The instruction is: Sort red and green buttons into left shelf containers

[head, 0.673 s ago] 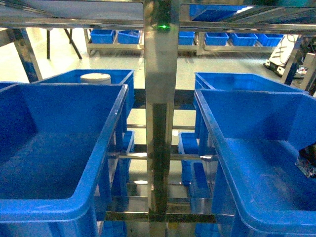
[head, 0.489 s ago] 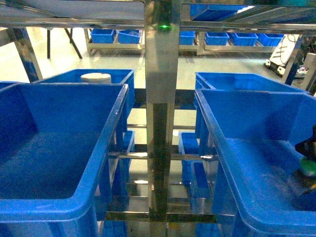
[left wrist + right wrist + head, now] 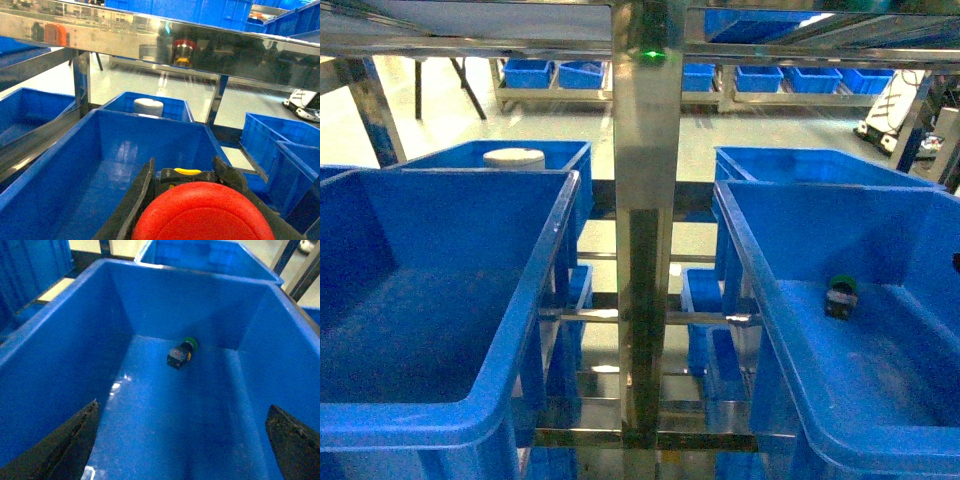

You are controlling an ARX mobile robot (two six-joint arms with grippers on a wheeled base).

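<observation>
A tiny green-capped button with a dark blocky body [image 3: 182, 353] is seen lying on its side on the floor of a big deep blue plastic bin [image 3: 790, 330] on the right of the shelf, near the far wall. It is not touched by anything. The right gripper [image 3: 182, 440] is held wide open above that bin, with its two dark fingers [image 3: 65, 445] far apart.

A big round red button [image 3: 202, 212] is held tight by the left gripper [image 3: 200, 200], above another large blue plastic bin [image 3: 60, 165]. A white round tub [image 3: 148, 106] is seen in the bin behind it.
</observation>
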